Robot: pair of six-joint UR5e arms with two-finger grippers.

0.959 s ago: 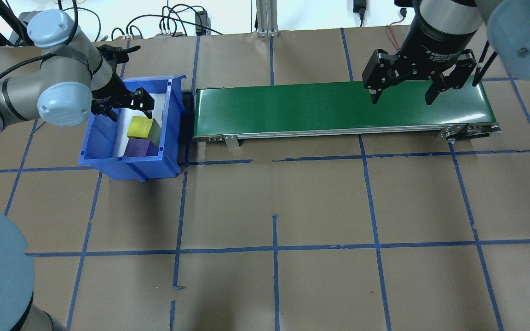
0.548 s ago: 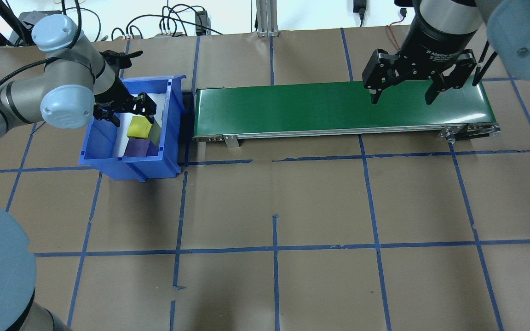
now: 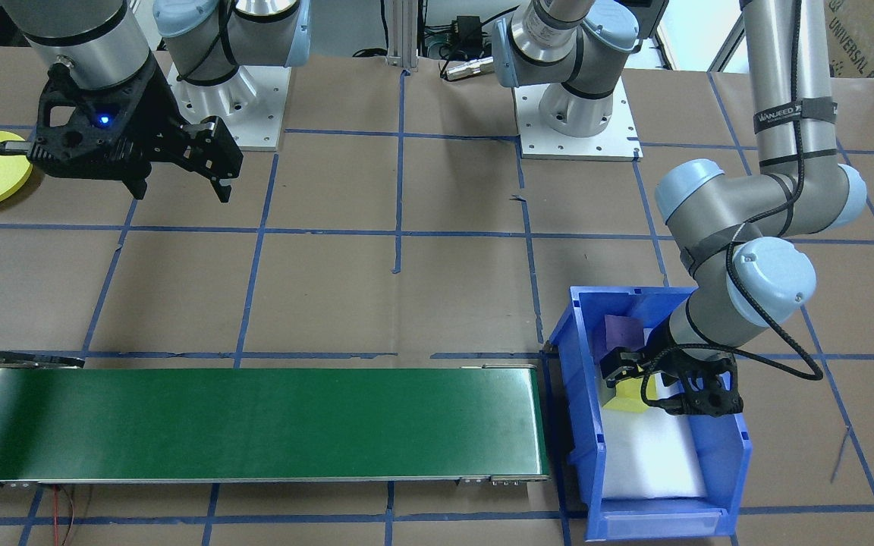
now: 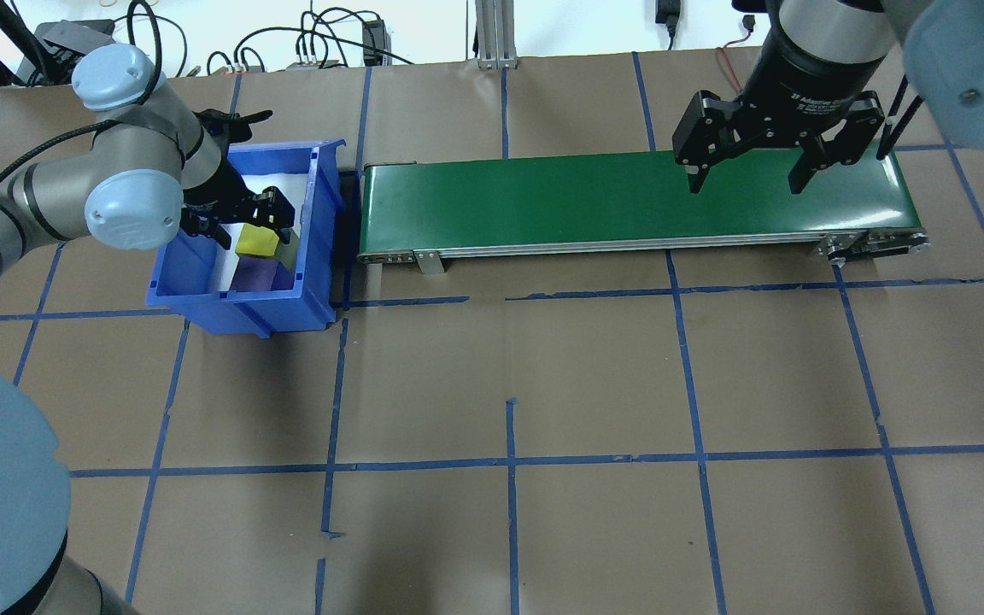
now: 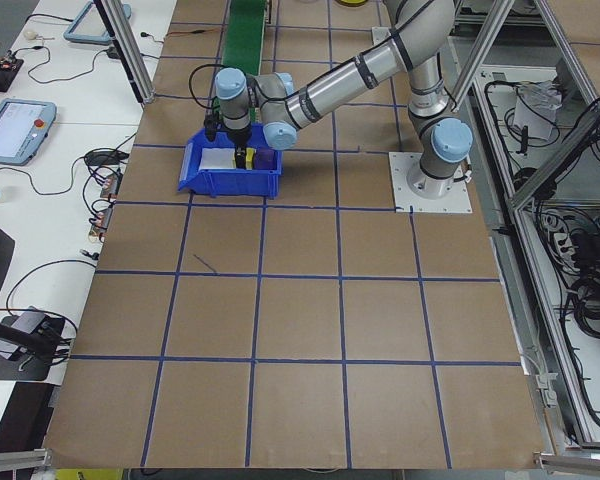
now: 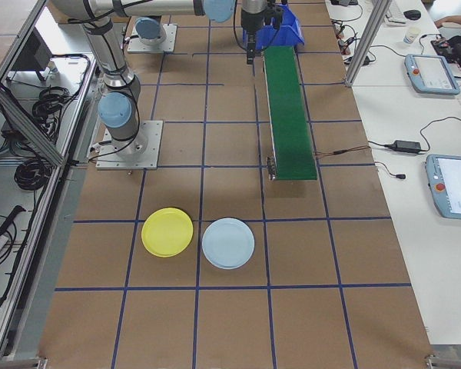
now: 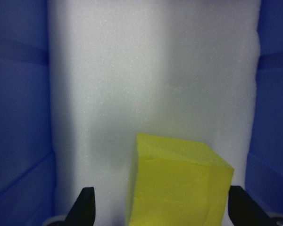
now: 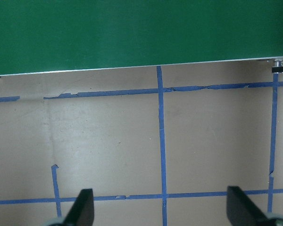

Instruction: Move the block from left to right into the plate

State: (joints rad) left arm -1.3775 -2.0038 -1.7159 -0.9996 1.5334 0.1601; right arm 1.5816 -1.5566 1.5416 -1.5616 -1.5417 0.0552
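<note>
Left wrist-mounted: left hand (image 7: pixel 160 207) spread around yellow block (image 7: pixel 177 186)

Overhead and front cameras face each other across the desk (image 4: pixel 509 530), sharing the conveyor (image 4: pixel 629 201); side cameras look along it; wrist cameras sit close.

The counter (image 4: pixel 543 384) was brown, gridded with blue tape. On it a blue bin (image 4: pixel 240 299) sat under the left gripper (image 4: pixel 240 220), a green conveyor (image 4: pixel 629 201) to one side of the right gripper (image 4: pixel 748 175), and a yellow plate (image 6: pixel 167 232) and pale blue plate (image 6: pixel 228 243) lay well apart from both.
</note>
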